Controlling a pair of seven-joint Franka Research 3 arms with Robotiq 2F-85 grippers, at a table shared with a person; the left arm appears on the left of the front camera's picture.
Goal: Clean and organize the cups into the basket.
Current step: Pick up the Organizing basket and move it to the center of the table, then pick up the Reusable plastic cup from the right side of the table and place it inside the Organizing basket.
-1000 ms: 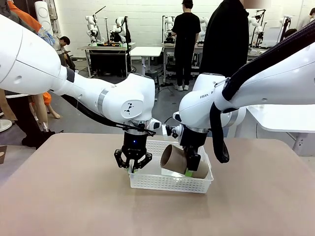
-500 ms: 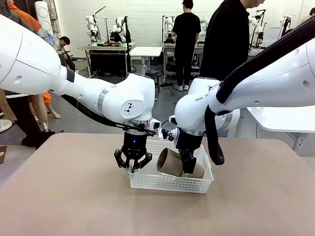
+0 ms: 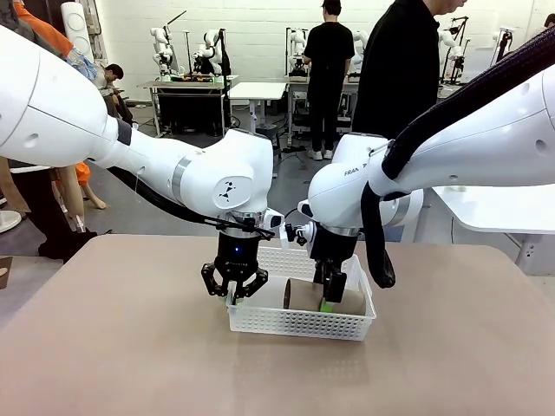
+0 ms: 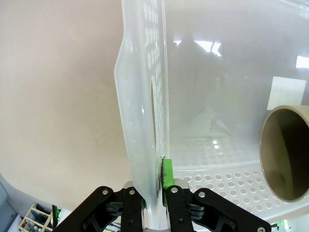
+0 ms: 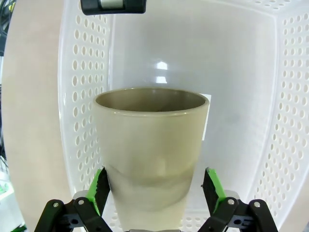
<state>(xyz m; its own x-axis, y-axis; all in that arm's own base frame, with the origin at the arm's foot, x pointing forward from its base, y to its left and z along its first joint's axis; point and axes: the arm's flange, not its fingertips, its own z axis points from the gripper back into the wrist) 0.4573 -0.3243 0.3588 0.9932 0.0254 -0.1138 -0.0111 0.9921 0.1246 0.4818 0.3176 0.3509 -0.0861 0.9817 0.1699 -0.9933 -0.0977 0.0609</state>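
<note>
You have the cup (image 5: 152, 145) lying on its side in the basket (image 5: 285, 121). Your right end effector (image 5: 154, 183) straddles its base, jaws open. Your left end effector (image 4: 153, 186) is pinched shut on the basket's side wall. The basket sits on the bench (image 3: 130, 347).

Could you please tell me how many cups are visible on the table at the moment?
1. A taupe cup lies on its side inside the basket, near its middle. Other cups may be hidden from these views.
</note>
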